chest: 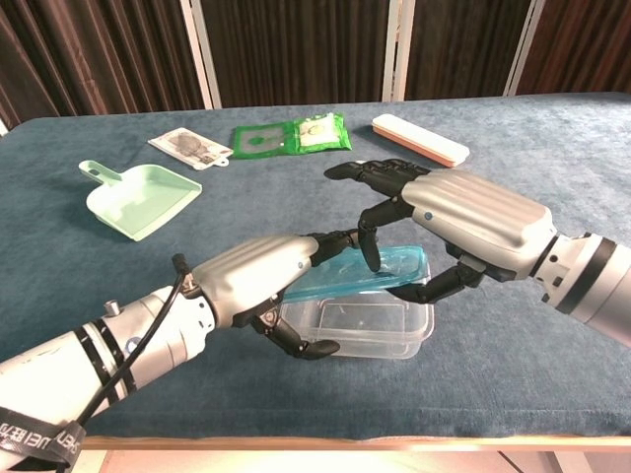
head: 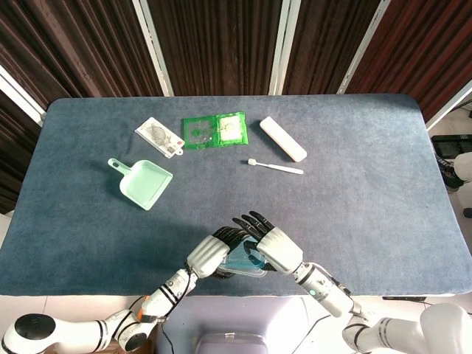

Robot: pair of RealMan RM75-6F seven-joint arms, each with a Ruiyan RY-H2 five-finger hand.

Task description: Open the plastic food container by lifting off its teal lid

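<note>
The clear plastic container sits at the table's front edge. Its teal lid hangs tilted a little above it, lifted off the rim. My right hand holds the lid from the right, fingers over its top and thumb under its edge. My left hand grips the container's left end, with fingers over the rim and thumb against the wall. In the head view both hands, left and right, cover most of the lid.
A mint dustpan lies to the left. At the back are a printed card, a green packet, a white case and a toothbrush. The table's front edge runs close below the container.
</note>
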